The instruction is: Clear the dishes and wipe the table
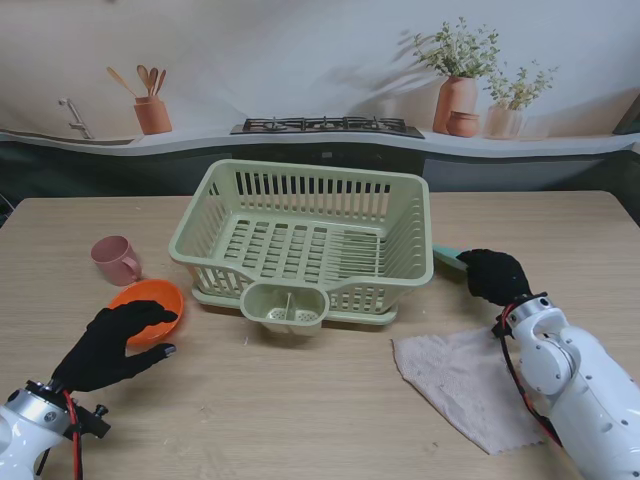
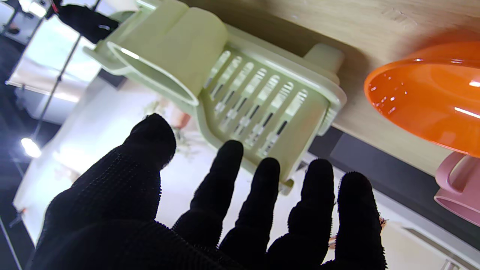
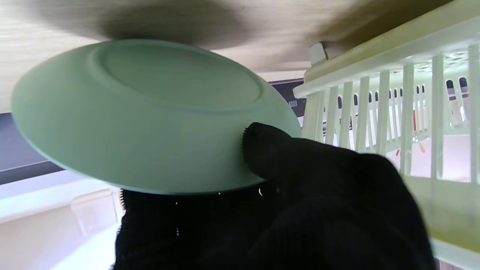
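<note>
Fingers (image 3: pixel 262 150) of the right hand (image 1: pixel 493 275) pinch the rim of a pale green round plastic plate (image 3: pixel 150 112), lifted off the wooden table (image 1: pixel 300 400) just beside the slatted green plastic dish rack (image 1: pixel 305 240). The left hand (image 1: pixel 115 345) hangs spread, grasping nothing, at the near rim of the orange plastic bowl (image 1: pixel 150 300). Bare tabletop separates bowl and rack.

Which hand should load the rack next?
Right. The right hand is already closing on the green plate, just beside the dish rack. The left hand is open beside the orange bowl, holding nothing.
</note>
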Available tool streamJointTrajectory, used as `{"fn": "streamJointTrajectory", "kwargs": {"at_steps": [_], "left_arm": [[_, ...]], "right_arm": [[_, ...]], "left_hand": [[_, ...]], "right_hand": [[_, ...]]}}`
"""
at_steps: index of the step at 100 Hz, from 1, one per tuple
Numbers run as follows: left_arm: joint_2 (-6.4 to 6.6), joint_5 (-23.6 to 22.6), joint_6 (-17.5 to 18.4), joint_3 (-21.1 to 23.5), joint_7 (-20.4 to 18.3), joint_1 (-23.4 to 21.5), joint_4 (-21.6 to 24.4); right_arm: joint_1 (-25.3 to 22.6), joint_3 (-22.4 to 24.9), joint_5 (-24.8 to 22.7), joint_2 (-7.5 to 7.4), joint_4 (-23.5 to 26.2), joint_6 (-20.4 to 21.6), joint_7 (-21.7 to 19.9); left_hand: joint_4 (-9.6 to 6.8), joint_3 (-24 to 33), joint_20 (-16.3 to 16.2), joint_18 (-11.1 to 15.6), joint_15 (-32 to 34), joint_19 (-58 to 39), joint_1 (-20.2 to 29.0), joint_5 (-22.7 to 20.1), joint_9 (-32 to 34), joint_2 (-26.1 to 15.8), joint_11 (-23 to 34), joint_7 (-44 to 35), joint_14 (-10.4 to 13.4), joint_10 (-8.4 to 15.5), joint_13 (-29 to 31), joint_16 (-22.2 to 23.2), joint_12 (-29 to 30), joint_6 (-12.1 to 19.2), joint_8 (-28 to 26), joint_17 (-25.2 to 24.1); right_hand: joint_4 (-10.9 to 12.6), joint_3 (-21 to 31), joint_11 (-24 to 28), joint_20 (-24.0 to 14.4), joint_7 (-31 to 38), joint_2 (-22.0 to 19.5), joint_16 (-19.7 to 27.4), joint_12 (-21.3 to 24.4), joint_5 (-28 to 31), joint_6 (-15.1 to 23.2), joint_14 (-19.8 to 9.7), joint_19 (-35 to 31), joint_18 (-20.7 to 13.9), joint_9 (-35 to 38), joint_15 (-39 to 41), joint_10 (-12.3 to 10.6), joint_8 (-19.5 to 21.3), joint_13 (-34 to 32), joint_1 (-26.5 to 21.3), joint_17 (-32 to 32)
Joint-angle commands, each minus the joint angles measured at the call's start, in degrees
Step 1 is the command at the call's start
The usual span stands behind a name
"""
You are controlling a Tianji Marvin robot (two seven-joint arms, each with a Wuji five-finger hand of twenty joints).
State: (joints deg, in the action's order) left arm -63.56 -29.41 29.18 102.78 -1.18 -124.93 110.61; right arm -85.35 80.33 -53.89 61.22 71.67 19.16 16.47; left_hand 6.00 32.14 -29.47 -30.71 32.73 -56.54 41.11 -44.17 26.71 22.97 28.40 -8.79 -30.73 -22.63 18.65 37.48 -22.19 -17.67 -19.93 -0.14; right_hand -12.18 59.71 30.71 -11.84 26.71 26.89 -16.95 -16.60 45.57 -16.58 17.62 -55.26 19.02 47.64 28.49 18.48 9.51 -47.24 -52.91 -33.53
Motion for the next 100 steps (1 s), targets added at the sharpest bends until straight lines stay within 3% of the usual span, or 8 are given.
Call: {"fn": "streamJointTrajectory", "kwargs": {"at_steps": [1,68,100], "left_arm": [[-0.15,0.0,0.3,0.0,-0.5,-0.2,0.1],[-0.17,0.0,0.5,0.1,-0.4,-0.4,0.1],[-0.1,0.0,0.6,0.1,-0.7,-0.3,0.0]], "right_arm": [[-0.7,0.6,-0.3,0.17,1.0,0.5,0.3],[-3.2,6.7,-1.4,1.43,5.9,3.3,8.8],[-2.3,8.6,-0.5,1.8,8.9,6.3,8.6]], "left_hand": [[-0.8,-0.8,1.2,0.4,-0.3,1.7,-2.0,-1.0,0.3,-1.3,-0.5,-0.3,1.4,2.0,0.4,0.8,1.2,1.1,-0.2,-0.3],[-0.83,-0.9,1.2,0.4,-0.4,1.7,-1.9,-1.2,0.4,-1.3,-0.5,-0.4,1.4,2.0,0.5,0.8,1.2,1.1,-0.3,-0.3],[-0.81,-0.5,1.2,0.4,-0.4,1.7,-2.1,-1.2,0.4,-1.2,-0.6,-0.4,1.4,2.0,0.4,0.8,1.2,1.2,-0.4,-0.3]], "right_hand": [[0.7,5.5,0.8,-1.9,5.0,-3.7,-1.4,-0.5,7.6,2.3,3.2,-10.8,2.5,1.2,3.1,1.2,0.1,-2.7,-6.7,-5.6],[-1.0,6.7,1.0,-0.1,5.4,-2.0,-1.8,-0.5,9.2,1.5,4.3,-13.3,2.6,2.7,5.1,2.2,0.0,-4.4,-6.9,-8.3],[-1.1,6.6,1.3,0.3,5.5,-2.1,-1.9,-0.7,9.1,1.5,4.2,-13.9,2.3,2.7,5.5,2.2,0.0,-4.4,-6.9,-8.2]]}}
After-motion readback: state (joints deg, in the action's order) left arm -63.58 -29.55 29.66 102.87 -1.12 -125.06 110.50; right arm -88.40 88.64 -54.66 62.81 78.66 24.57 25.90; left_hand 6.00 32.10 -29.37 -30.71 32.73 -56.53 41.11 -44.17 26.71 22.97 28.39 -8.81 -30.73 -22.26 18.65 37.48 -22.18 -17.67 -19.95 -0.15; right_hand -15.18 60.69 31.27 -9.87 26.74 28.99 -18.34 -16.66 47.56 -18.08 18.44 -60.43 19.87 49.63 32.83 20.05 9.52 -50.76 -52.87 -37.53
